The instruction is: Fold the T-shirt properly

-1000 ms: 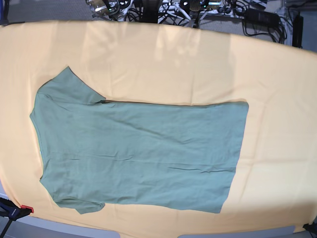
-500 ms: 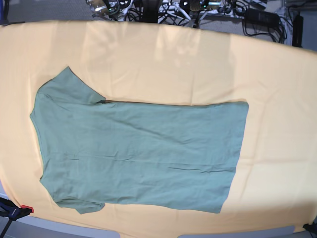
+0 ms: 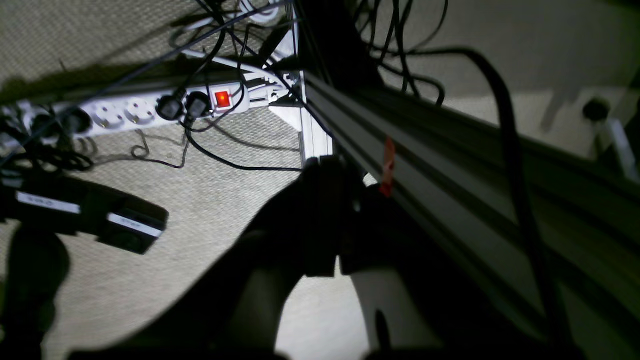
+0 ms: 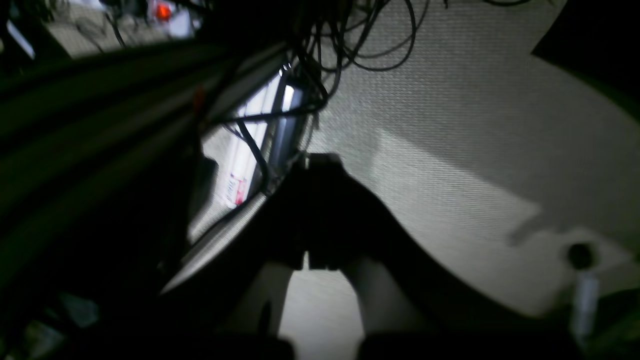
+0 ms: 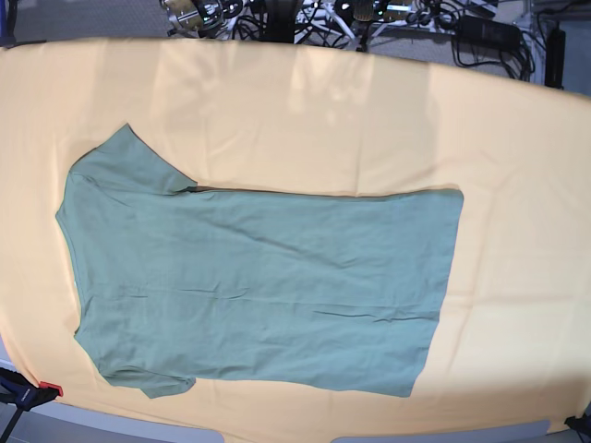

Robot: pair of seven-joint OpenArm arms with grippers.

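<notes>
T-shirt (image 5: 259, 286) lies spread flat and unfolded on the worktop (image 5: 517, 157), which is draped in a yellow-orange cloth. Its collar end and both short sleeves point toward the base view's left, its straight hem toward the right. One sleeve sticks out at the far edge of the garment, the other at the near edge, and the body between them is smooth apart from a few shallow creases.

Neither arm is over the T-shirt. Both wrist cameras look down at carpeted floor away from the garment: the left gripper (image 3: 332, 220) hangs above a metal frame rail (image 3: 450, 165), with a white power strip (image 3: 135, 107) and loose cables beyond it; the right gripper (image 4: 320, 210) hangs over bare carpet beside another tangle of cables. Each gripper is clenched with nothing between its jaws.

By this showing, no fold has been made yet, so the task seems to be at its very start. The next move probably calls for both arms to swing in over the T-shirt, release their jaws, and pinch the thin fabric along one long edge, likely at a sleeve and at the hem, without dragging the cloth under it.
</notes>
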